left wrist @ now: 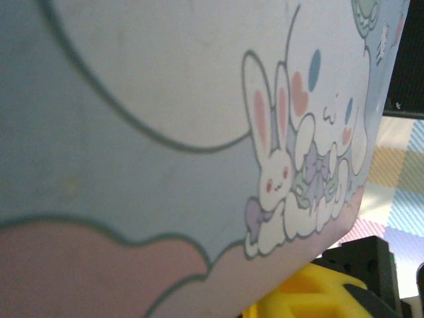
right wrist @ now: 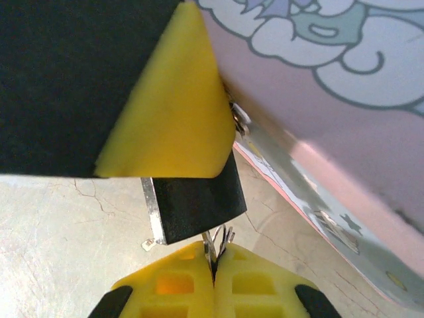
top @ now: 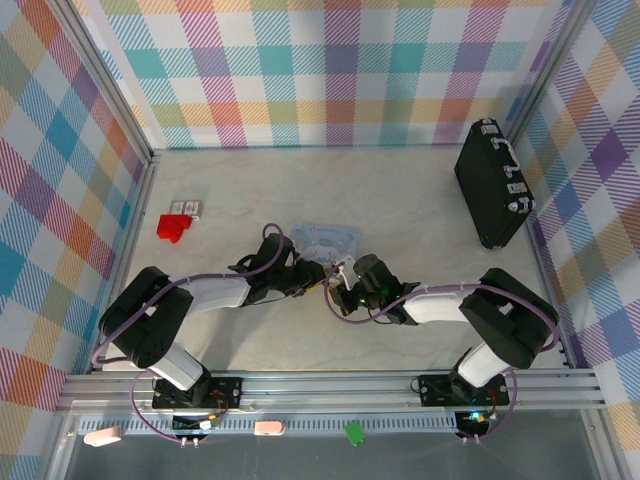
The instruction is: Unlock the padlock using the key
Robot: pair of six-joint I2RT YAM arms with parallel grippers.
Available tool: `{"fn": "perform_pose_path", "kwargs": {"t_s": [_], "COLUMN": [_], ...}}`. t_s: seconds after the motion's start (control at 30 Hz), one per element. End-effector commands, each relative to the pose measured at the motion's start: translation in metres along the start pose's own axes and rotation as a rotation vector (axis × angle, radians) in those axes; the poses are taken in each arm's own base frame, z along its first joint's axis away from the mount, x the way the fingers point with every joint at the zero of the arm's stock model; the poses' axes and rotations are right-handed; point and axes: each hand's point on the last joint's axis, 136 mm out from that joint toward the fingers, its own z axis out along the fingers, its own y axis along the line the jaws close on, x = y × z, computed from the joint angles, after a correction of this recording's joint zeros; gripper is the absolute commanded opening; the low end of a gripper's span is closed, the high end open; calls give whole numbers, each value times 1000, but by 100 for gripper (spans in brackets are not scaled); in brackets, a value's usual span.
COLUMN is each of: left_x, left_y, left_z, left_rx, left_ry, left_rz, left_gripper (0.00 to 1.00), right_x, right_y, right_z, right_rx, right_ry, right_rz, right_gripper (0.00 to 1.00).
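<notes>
Top of padlock (right wrist: 195,202) hidden behind yellow finger (right wrist: 172,112); key (right wrist: 213,246) mostly hidden between right fingers (right wrist: 258,281); tin (left wrist: 165,132) edge-cropped.

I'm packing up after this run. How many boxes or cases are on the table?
2. The light blue tin sits mid-table; the black case sits at the far right, near the wall. Smaller ones may be hidden.

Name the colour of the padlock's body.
Black, with a silvery metal edge; the padlock shows best in the right wrist view.
</notes>
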Motion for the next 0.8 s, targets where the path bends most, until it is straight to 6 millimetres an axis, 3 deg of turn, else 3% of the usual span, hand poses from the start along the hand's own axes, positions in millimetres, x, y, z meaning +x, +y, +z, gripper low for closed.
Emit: {"fn": "perform_pose_path", "kwargs": {"t_s": [0.0,0.2,0.4,0.6,0.77], "left_x": [-19,-39,-67,-88,-91], "left_y": [3,21,11,13,26], "left_z": [-12,-42,-67,-59,-40], "left_rx": [-41,-152,-245,-303,-343], "left_ry": [-80,-143,-209,-218,-176], "left_rz": [28,49,142,159,145], "left_gripper": [38,42,46,46,46], "right_x": [3,8,8,14,14], "right_y": [1,-5,-7,-8,-19], "right_z": [-2,-2,-5,-5,-7], "right_rx": [12,38,31,33,64], "right_ry": [25,42,46,65,66], "right_rz": [54,77,105,126,158], "right_gripper": [3,2,2,3,2]}}
